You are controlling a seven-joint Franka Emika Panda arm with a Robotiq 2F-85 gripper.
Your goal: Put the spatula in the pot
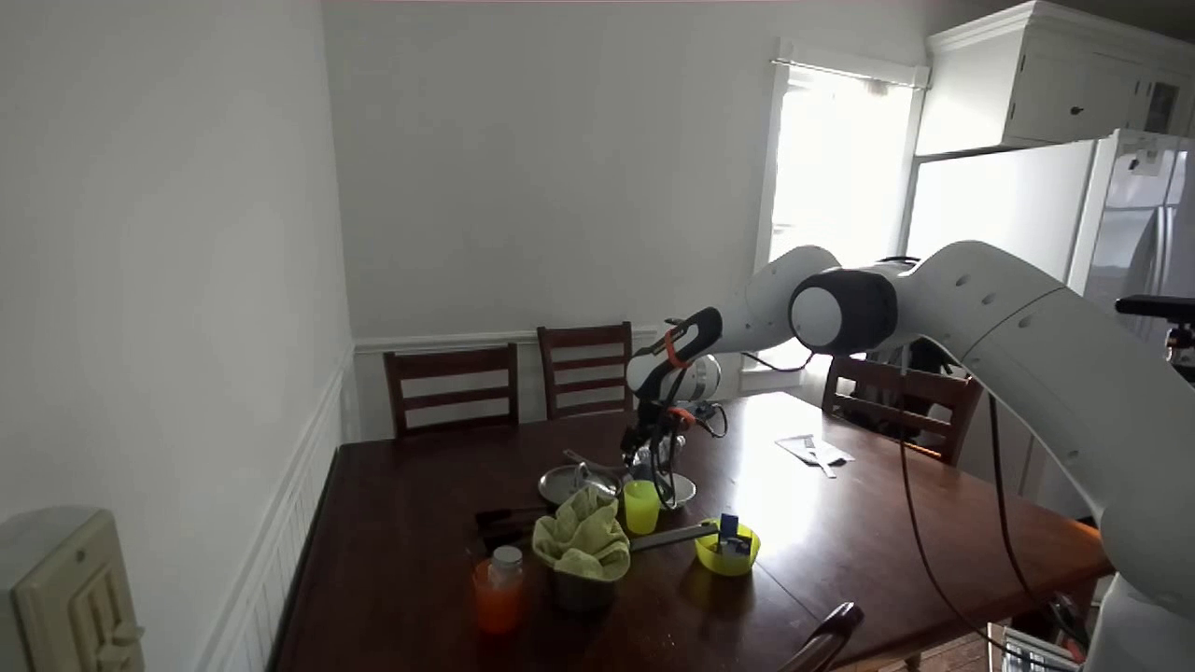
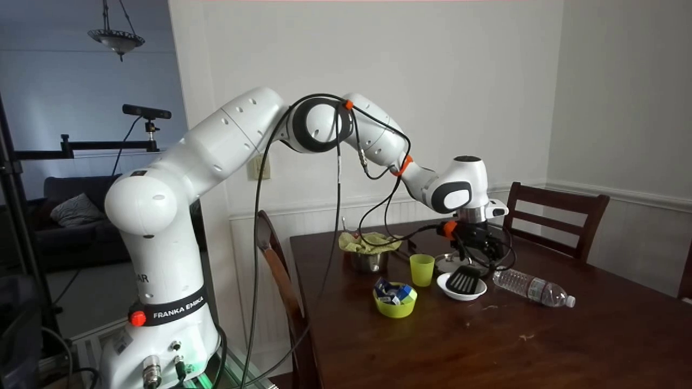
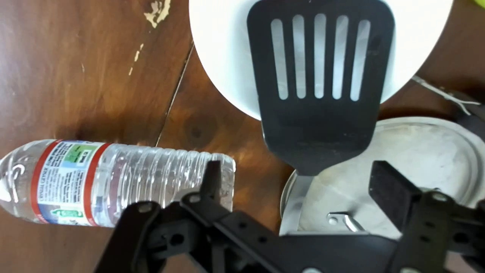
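Apparently spatula [image 3: 318,131] is awaiting grasp.
End effector [image 3: 298,182] hovering spread; next: closing, carrying to pot [image 2: 370,263] near wall-side bench [image 2: 486,351] edge.

1. The brown table [image 2: 486,346] shows a seam [image 3: 174,94] and pale marks [image 3: 163,11].
2. A clear bottle [image 3: 68,182] lies on its side near a white bowl [image 3: 223,57] and metal lid [image 3: 428,155].
3. A metal pot [image 2: 370,263] stands between an orange cup [image 1: 498,602] and a yellow-green cup [image 2: 421,270].
4. A yellow-green bowl [image 2: 396,310] stands near that cup.
5. A flat white item [image 1: 798,448] lies apart.
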